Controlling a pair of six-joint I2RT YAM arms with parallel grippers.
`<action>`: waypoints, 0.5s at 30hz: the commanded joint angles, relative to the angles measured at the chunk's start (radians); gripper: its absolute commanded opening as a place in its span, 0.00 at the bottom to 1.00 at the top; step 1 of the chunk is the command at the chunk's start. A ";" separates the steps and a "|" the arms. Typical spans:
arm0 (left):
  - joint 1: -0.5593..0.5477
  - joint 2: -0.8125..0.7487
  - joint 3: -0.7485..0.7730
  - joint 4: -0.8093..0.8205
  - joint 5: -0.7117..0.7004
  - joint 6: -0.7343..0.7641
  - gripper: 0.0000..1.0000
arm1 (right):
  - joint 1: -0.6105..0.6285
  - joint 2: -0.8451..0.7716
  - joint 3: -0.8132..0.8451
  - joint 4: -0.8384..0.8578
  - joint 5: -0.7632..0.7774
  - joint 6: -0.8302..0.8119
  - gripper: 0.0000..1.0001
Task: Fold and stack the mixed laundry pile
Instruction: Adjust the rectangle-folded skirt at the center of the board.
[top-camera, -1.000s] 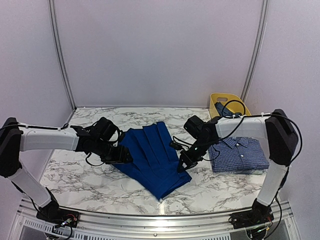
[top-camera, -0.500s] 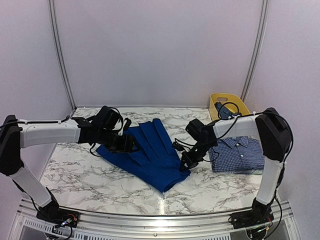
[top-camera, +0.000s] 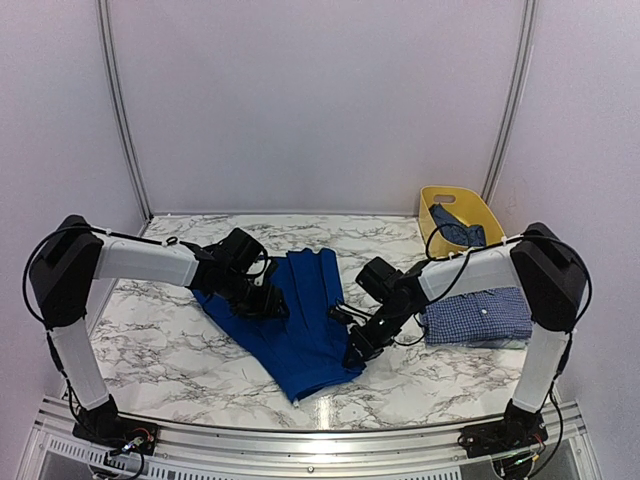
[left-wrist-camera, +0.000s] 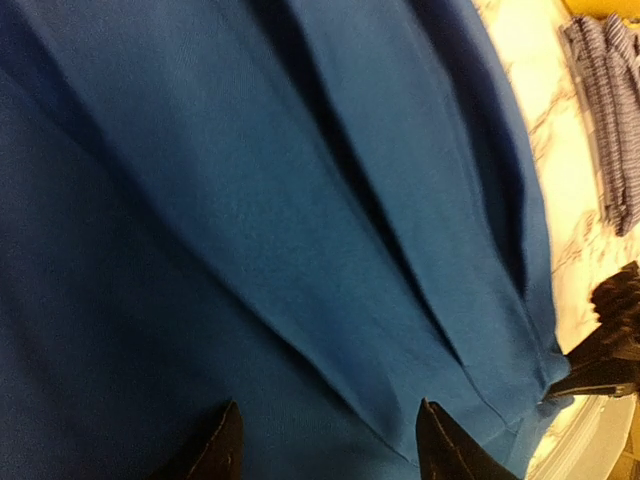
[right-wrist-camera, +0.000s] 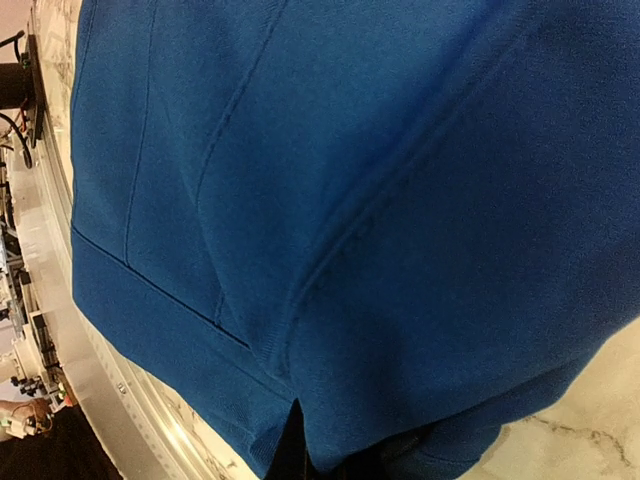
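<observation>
Looking down from the top external view, the royal-blue garment (top-camera: 300, 325) lies in loose pleats on the tabletop (top-camera: 150, 350), between the left tool (top-camera: 266, 300) on its far-left part and the right tool (top-camera: 357, 346) at its near-right edge. A folded checked shirt (top-camera: 477, 315) rests just right of the right tool, and a dark denim piece (top-camera: 455, 226) sits in the yellow tub (top-camera: 432, 200) behind it. In the left wrist view the fingertips (left-wrist-camera: 225, 450) stand apart with nothing between them, ridged blue cloth just below. In the right wrist view the jaws are together, seemingly nipping the hem, with cloth draped close around them. The garment looks light, thin and limp, so it should sag and slide easily. The stitched hem and corners would likely give the firmest bite.
</observation>
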 joint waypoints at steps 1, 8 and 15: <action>-0.007 0.058 -0.020 0.022 0.046 0.023 0.60 | 0.016 -0.009 0.016 -0.083 0.044 0.028 0.00; -0.007 0.100 -0.080 0.020 0.044 0.050 0.54 | 0.015 -0.013 0.148 -0.172 0.077 0.004 0.05; -0.006 0.111 -0.080 0.010 0.041 0.072 0.52 | 0.014 0.023 0.207 -0.210 0.089 -0.005 0.01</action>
